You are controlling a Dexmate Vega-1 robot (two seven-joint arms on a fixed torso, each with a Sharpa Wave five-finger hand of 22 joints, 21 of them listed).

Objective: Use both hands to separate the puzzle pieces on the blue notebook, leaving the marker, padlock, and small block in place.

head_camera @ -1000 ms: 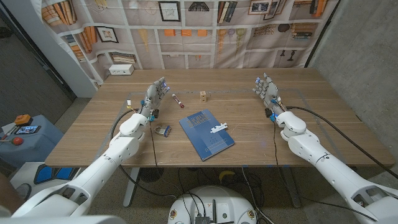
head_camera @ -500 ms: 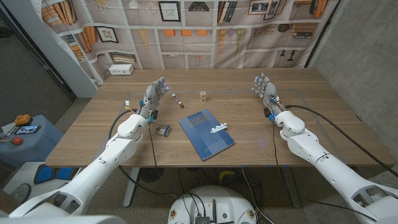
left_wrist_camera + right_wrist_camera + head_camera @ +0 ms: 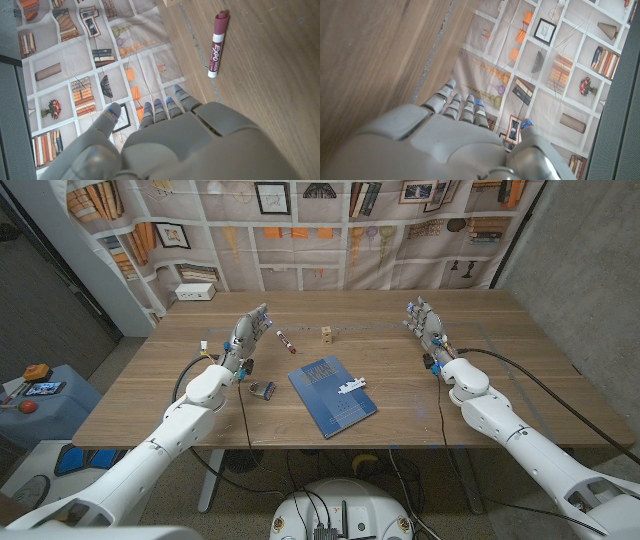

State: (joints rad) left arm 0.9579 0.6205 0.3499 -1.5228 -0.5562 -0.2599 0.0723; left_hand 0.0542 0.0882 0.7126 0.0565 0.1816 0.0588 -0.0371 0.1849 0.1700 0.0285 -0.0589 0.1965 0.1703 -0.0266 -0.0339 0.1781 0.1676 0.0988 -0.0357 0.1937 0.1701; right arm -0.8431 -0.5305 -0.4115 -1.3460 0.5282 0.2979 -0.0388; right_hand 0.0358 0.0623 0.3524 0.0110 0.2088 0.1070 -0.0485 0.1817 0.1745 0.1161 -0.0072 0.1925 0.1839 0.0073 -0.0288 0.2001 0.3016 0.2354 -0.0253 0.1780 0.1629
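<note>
A blue notebook (image 3: 332, 397) lies at the table's middle with white joined puzzle pieces (image 3: 351, 386) on its right edge. The red marker (image 3: 284, 341) (image 3: 218, 44) and a small wooden block (image 3: 327, 334) lie farther back. A padlock (image 3: 263, 389) sits just left of the notebook. My left hand (image 3: 247, 332) (image 3: 165, 140) stands at the left, fingers extended and holding nothing, short of the marker. My right hand (image 3: 427, 325) (image 3: 455, 135) stands at the right with fingers straight, holding nothing, well away from the notebook.
A white box (image 3: 195, 292) sits at the table's far left corner. A bookshelf-print backdrop (image 3: 330, 225) hangs behind the table. A blue stool with small items (image 3: 35, 395) stands off the left side.
Both hands have shifted very slightly; the right hand drifted a little left. Nothing on the table has moved.
</note>
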